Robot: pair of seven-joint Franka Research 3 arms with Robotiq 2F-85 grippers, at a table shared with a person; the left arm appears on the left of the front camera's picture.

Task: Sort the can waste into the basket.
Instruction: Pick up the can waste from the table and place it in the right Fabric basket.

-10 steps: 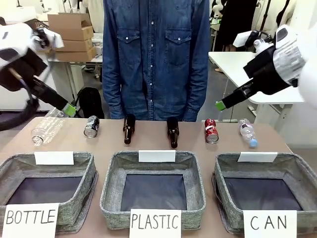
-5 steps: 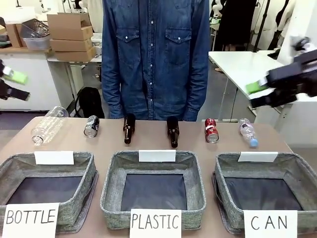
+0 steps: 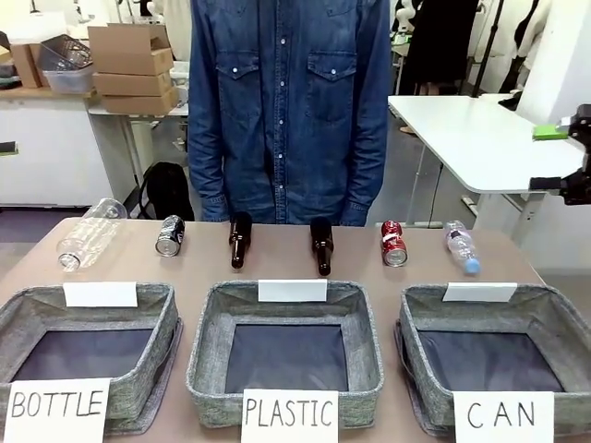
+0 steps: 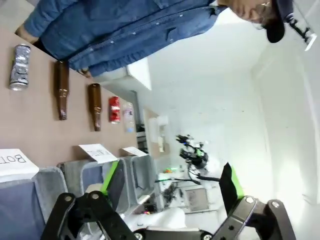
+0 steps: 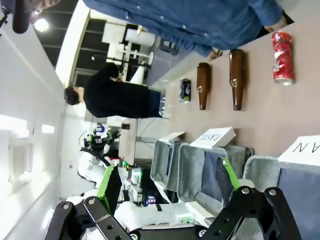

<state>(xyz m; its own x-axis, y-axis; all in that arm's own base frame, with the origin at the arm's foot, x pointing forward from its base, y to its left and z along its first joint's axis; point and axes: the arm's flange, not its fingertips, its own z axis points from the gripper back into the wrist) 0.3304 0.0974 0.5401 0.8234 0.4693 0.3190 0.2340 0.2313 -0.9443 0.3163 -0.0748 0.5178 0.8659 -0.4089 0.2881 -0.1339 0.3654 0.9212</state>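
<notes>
Front view has both cans lying on their sides along the far edge of the table [image 3: 277,268]. The red can [image 3: 394,244] is toward the far right corner, between a brown bottle [image 3: 321,245] and a clear plastic bottle [image 3: 460,247], and the black and silver can [image 3: 170,235] is toward the far left corner. The CAN basket [image 3: 565,323] sits at the near right corner with no can in it yet. The right gripper [image 3: 545,158] hangs high beyond the right edge and the left gripper [image 4: 170,170] is up off the table, each with jaws spread wide and nothing between them. Likely trouble: a can on its side may roll at a pad's touch, wide jaws may knock the neighbouring bottles, and the black and silver can faces a long carry past the BOTTLE basket [image 3: 166,332] and PLASTIC basket [image 3: 203,337], where a slip would missort it. The tabletop is plain matte brown. A person [image 3: 286,111] in denim stands at its far edge, with cardboard boxes [image 3: 138,60] and a white table [image 3: 462,138] behind.
</notes>
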